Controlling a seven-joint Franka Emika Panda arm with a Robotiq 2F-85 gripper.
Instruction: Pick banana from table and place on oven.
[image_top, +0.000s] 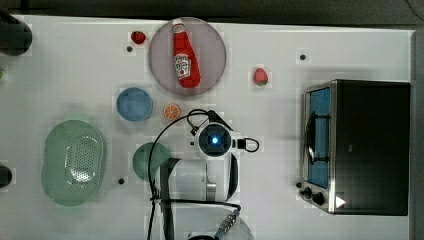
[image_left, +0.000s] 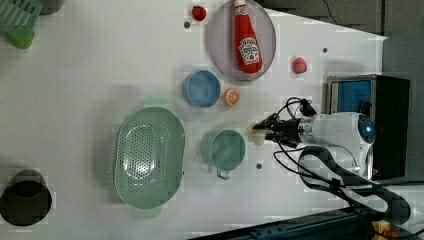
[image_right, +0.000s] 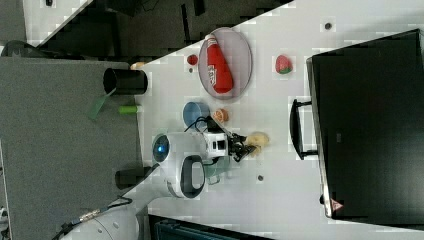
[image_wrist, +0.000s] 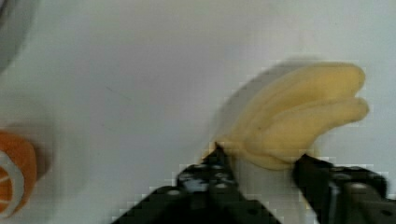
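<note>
The pale yellow banana (image_wrist: 299, 112) lies on the white table (image_top: 75, 75), between the green cup and the oven in the left view. My gripper (image_wrist: 259, 156) is down over its lower end, one black finger (image_wrist: 217, 161) pressed against each side, shut on it. The banana (image_left: 256, 135) peeks out at the fingertips in the left view, and the right view shows the banana (image_right: 259, 138) just past the gripper (image_right: 245, 145). In the top view my wrist (image_top: 215, 141) hides it. The oven (image_top: 370, 145), with its black top and blue glass door, stands at the top view's right.
An orange slice (image_top: 171, 111), a blue bowl (image_top: 134, 104) and a green cup (image_top: 147, 160) sit close to the arm. A ketchup bottle (image_top: 185, 55) lies on a grey plate (image_top: 215, 50). A green colander (image_top: 72, 162) is at the top view's left, and a strawberry (image_top: 260, 76) lies near the oven.
</note>
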